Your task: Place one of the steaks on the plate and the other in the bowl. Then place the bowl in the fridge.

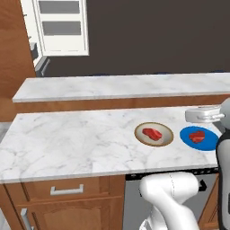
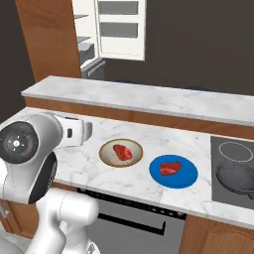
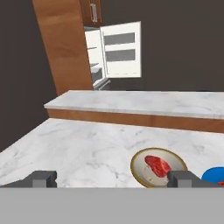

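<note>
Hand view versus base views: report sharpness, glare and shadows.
Hand view: soft, slightly blurred, bowl edges fuzzy. Left base view: crisp, flat even light, no glare on the counter. Right base view: equally crisp, faint shadow under the plate.

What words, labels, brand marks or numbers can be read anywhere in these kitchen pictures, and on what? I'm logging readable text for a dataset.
None: no readable text in any view.
The flat bright-blue plate, the tan brown-rimmed bowl, the red raw steaks, the white marble counter and the open white fridge are all unmarked.
The round dark disc with a red ring on the white arm bears no legible letters.
</note>
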{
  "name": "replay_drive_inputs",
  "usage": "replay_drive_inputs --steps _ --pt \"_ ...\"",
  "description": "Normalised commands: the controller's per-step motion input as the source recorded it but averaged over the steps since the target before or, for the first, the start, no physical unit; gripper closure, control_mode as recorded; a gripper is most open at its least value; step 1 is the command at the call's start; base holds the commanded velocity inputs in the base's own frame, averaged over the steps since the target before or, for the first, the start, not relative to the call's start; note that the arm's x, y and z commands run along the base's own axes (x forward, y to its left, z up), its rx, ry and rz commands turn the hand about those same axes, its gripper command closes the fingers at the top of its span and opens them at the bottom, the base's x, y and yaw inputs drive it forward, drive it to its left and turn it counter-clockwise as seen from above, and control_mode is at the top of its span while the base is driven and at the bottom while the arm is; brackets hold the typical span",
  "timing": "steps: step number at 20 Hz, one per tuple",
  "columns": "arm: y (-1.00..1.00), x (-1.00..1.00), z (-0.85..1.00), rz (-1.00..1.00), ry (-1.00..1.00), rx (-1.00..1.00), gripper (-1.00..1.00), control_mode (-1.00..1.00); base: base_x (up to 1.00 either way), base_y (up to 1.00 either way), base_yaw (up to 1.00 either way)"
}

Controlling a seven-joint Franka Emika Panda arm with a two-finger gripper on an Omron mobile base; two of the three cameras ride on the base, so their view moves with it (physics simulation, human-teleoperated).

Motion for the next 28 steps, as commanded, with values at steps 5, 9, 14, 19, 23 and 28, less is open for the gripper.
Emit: replay_drive_inputs --steps 5,9,14,19,23,28 --pt "-0.11 0.95 -0.18 0.02 0.07 0.03 -1.0 -1.0 0.0 0.0 0.0" --pt "-0.01 0.47 -0.08 0.0 0.18 0.01 -1.0 -1.0 0.0 0.0 0.0" --pt "0.0 0.04 -0.23 -0.05 0.11 0.01 -1.0 -1.0 0.0 0.0 0.0" --pt "-0.03 -0.05 -0.58 -0.28 0.16 0.25 -1.0 -1.0 0.0 0.0 0.0" --pt "-0.01 -0.1 -0.55 -0.34 0.1 0.41 -1.0 -1.0 0.0 0.0 0.0" --pt "-0.09 -0.18 -0.2 -0.41 0.08 0.47 -1.0 -1.0 0.0 0.0 0.0"
